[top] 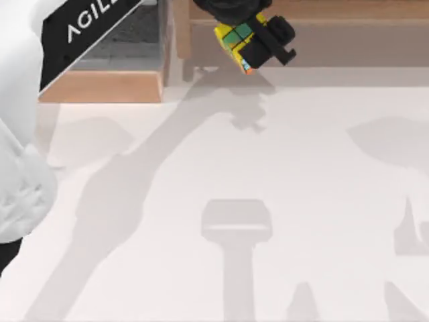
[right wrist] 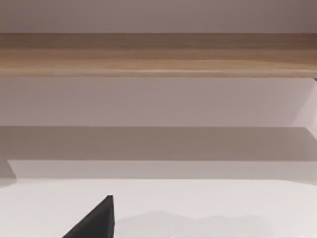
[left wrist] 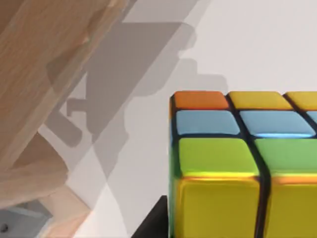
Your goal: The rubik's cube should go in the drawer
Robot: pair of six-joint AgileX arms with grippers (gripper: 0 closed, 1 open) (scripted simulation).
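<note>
The rubik's cube hangs in the air at the back of the table, with my left gripper shut on it. It is yellow with green and blue tiles. It is just right of the drawer, over the left end of the long shelf unit. The drawer stands open at the back left, its light wooden front panel facing the table and grey interior behind it. The left wrist view shows the rubik's cube close up, with one black finger beside it. A single black fingertip of my right gripper shows above the white table.
A long brown wooden shelf unit runs along the back edge to the right of the drawer, and it appears again as the shelf unit in the right wrist view. My left arm's white body covers the table's left side.
</note>
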